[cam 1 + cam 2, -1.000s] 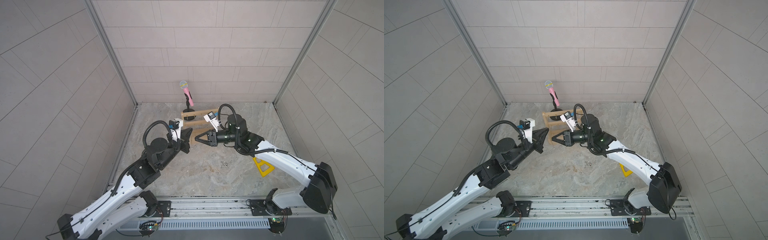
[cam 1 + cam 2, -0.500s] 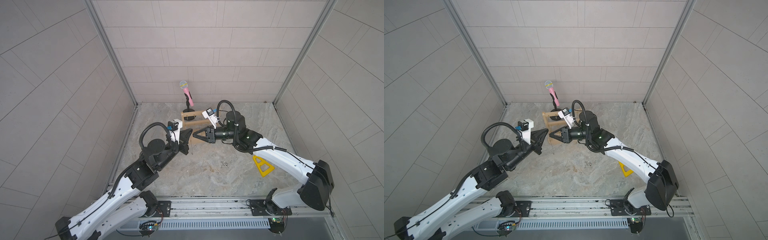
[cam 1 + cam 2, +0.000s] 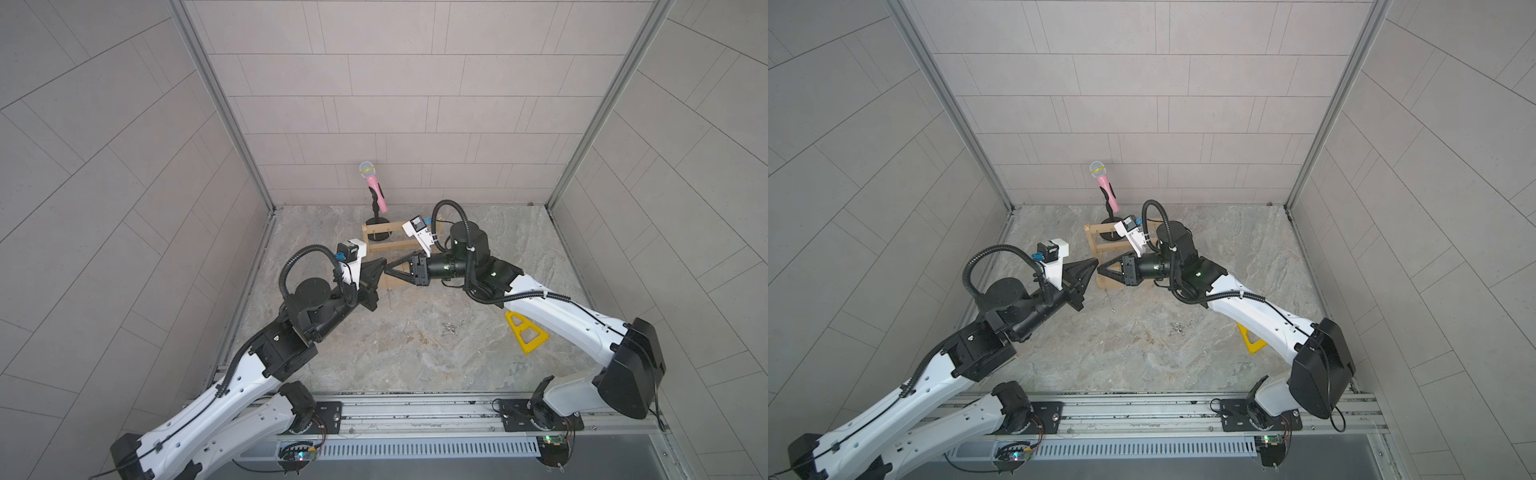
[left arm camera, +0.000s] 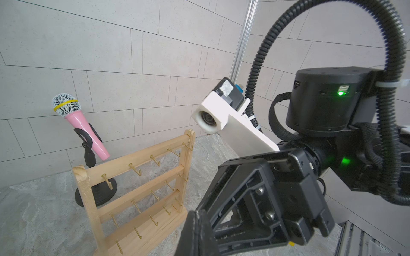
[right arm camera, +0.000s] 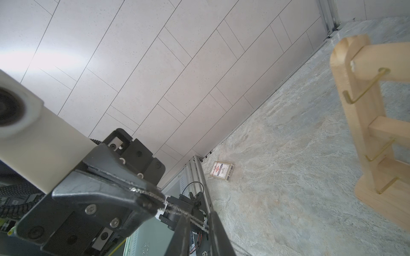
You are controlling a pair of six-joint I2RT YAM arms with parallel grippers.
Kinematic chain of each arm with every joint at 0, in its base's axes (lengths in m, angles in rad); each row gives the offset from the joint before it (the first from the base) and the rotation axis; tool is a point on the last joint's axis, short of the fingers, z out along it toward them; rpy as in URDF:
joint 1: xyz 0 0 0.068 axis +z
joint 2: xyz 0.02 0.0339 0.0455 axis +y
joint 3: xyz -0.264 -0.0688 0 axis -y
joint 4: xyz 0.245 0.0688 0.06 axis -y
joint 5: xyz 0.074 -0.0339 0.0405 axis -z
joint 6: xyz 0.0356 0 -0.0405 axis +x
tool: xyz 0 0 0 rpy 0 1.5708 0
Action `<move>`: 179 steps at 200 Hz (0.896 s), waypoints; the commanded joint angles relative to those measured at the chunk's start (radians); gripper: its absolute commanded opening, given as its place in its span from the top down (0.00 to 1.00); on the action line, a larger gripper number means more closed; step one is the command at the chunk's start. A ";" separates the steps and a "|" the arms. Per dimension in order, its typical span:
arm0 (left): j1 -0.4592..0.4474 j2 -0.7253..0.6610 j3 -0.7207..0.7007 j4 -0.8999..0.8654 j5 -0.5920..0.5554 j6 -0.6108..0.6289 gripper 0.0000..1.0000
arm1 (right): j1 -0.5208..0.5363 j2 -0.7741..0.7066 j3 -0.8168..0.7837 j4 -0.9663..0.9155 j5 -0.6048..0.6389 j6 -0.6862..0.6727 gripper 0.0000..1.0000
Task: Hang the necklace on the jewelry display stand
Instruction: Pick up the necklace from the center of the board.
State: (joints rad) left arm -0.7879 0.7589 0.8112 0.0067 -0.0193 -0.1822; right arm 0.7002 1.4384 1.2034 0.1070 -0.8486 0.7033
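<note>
Left claw clamped on necklace | chain ran taut to right claw, jaws slightly parted, hold unclear | both hung just before stand, visible hooks bare: lift done, hanging left | mic behind stand; yellow triangle and card box well apart | hooks unblocked.

Nothing legible; the small box's printed label is too small to read.

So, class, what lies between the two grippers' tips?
A thin necklace chain runs from the left gripper to the right gripper; the right wrist view shows it.
</note>
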 commanded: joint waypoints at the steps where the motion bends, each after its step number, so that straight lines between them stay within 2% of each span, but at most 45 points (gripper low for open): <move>1: -0.001 -0.010 0.029 0.006 0.013 0.025 1.00 | 0.004 0.010 0.030 0.025 0.002 -0.011 0.81; 65: -0.001 -0.007 0.037 -0.002 0.011 0.023 1.00 | 0.005 0.020 0.031 0.033 0.005 -0.010 0.81; 129: -0.001 0.008 0.060 0.007 0.010 0.007 1.00 | 0.024 0.040 0.022 0.010 0.032 -0.034 0.72; 179: -0.001 0.003 0.073 0.003 0.015 0.000 1.00 | 0.025 0.046 0.014 0.008 0.045 -0.043 0.71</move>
State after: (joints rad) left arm -0.7879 0.7727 0.8413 -0.0124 -0.0113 -0.1856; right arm 0.7219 1.4792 1.2041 0.1066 -0.8188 0.6758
